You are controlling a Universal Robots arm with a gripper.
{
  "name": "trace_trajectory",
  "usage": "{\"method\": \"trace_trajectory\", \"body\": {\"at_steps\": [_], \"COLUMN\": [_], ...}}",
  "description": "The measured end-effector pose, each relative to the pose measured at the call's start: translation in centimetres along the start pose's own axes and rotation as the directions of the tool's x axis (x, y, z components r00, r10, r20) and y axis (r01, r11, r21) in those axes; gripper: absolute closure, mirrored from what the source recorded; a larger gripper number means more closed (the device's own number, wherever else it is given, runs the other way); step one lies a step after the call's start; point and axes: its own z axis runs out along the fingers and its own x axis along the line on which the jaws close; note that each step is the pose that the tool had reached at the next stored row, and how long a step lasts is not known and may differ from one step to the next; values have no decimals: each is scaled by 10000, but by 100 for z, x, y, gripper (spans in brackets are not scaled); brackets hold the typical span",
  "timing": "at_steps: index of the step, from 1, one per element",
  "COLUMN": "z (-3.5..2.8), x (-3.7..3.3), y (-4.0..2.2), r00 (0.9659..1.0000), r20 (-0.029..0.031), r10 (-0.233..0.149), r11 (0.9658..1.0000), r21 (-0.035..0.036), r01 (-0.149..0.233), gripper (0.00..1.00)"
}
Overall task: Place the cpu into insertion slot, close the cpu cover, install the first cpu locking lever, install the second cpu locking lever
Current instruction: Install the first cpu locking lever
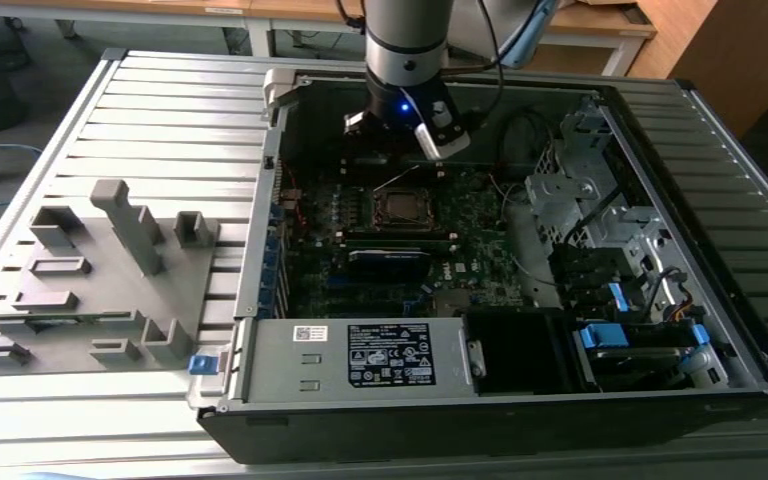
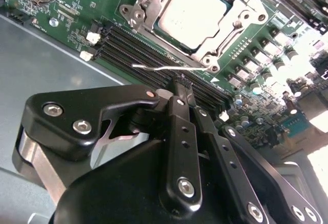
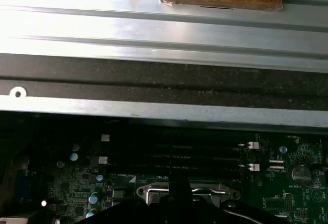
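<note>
The cpu, a flat square chip with a dull grey top, lies in the insertion slot on the green motherboard. The silver cpu cover lies flat around it, and the chip shows through its window. A thin metal locking lever stands out along the socket's edge, raised off the board. My gripper is shut, its black fingertips right beside this lever; I cannot tell whether they touch. In the exterior view my gripper hangs just behind the socket. In the first wrist view its tip sits by the cover's edge.
Black memory slots run beside the socket under my fingers. The case wall rises close behind. A power supply and drive cage fill the case's front and the exterior view's right. A grey fixture lies outside.
</note>
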Motion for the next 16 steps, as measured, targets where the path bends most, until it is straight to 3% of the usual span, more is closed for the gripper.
{"method": "trace_trajectory", "body": {"at_steps": [16], "z": [69], "x": [-37], "y": [-16], "r00": [10000], "r20": [0], "r10": [0], "r11": [10000], "r21": [-16], "r01": [0], "gripper": [89]}}
